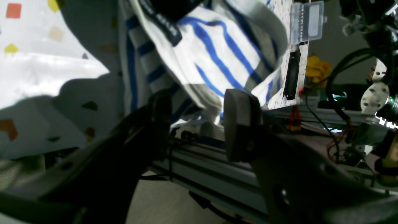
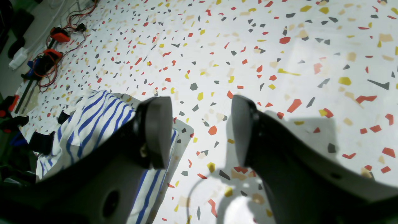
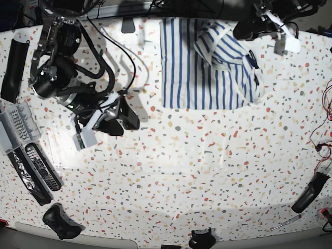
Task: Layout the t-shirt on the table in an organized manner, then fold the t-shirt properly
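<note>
**Striped shirt at the far edge, both grippers spread and empty**

The t-shirt (image 3: 207, 67) lies at the far edge of the table (image 3: 197, 166), its left part flat and its right part bunched in loose folds with a small dark tag (image 3: 252, 60) showing. The left gripper (image 1: 197, 124) hangs at that far edge just beside the bunched cloth, its fingers (image 1: 241, 124) spread apart with nothing between them; striped fabric drapes close behind them. The right gripper (image 2: 202, 130) hovers over bare speckled tabletop, well apart from the shirt in the base view, its jaws likewise spread and empty. A clear plastic box (image 3: 15, 124) and two remote controls (image 3: 39, 166) lie near the table's left edge
</note>
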`<state>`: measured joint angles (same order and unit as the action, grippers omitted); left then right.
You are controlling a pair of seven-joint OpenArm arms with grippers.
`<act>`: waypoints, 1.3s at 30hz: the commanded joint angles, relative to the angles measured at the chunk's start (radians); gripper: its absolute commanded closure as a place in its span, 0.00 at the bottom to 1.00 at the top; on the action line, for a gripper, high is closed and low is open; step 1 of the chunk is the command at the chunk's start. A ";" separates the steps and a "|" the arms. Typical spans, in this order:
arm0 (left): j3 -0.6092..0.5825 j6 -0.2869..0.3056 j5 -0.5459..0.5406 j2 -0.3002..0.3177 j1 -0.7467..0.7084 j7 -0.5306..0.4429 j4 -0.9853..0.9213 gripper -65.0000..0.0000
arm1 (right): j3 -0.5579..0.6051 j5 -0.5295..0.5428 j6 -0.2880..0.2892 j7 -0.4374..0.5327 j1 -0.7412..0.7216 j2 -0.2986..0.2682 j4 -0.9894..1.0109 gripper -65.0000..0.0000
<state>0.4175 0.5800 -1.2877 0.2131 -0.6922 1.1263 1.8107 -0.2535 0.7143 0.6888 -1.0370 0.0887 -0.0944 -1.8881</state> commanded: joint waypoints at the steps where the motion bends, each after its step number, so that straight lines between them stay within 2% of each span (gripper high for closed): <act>1: 0.004 0.011 -0.049 0.006 -0.006 0.005 0.014 0.62 | -0.003 0.026 0.009 0.030 -0.014 -0.005 -0.021 0.54; 4: 0.004 0.012 -0.056 0.006 -0.006 0.010 0.014 0.62 | -0.002 0.026 0.009 0.037 -0.014 -0.005 -0.021 0.54; 5: 0.004 0.011 -0.056 0.006 -0.006 0.008 0.014 0.65 | -0.002 0.026 0.009 0.039 -0.014 -0.005 -0.021 0.54; 11: 0.004 0.011 -0.056 0.006 -0.006 -0.001 0.014 1.00 | -0.002 0.026 0.009 0.039 -0.014 -0.005 -0.021 0.54; 17: 0.005 0.012 -0.056 0.010 -0.006 0.000 0.014 1.00 | -0.003 0.025 0.009 0.039 -0.014 -0.005 -0.021 0.54; 24: 0.046 0.026 -0.056 0.115 -0.009 0.014 0.014 1.00 | -0.003 0.025 0.009 0.038 -0.013 -0.005 -0.021 0.54; 28: 0.129 0.028 -0.056 0.140 -0.008 0.014 0.014 1.00 | -0.003 0.025 0.009 0.038 -0.013 -0.005 -0.021 0.54; 30: 0.165 0.047 -0.046 0.152 -0.008 0.014 0.014 1.00 | -0.003 0.025 0.009 0.038 -0.013 -0.005 -0.021 0.54; 34: 0.192 0.067 0.108 0.200 -0.008 -0.023 0.014 1.00 | -0.003 0.025 0.009 0.038 -0.013 -0.005 -0.021 0.54; 37: 0.192 0.067 0.258 0.227 -0.008 -0.110 0.014 1.00 | -0.002 0.025 0.009 0.038 -0.013 -0.005 -0.021 0.54; 39: 0.191 0.064 0.319 0.235 -0.008 -0.166 0.014 1.00 | -0.002 0.025 0.009 0.037 -0.014 -0.005 -0.021 0.54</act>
<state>0.6014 0.6369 -0.9535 0.4324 -0.6922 0.9691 1.8107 -0.2546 0.7143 0.6888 -1.0218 0.0887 -0.0948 -1.8881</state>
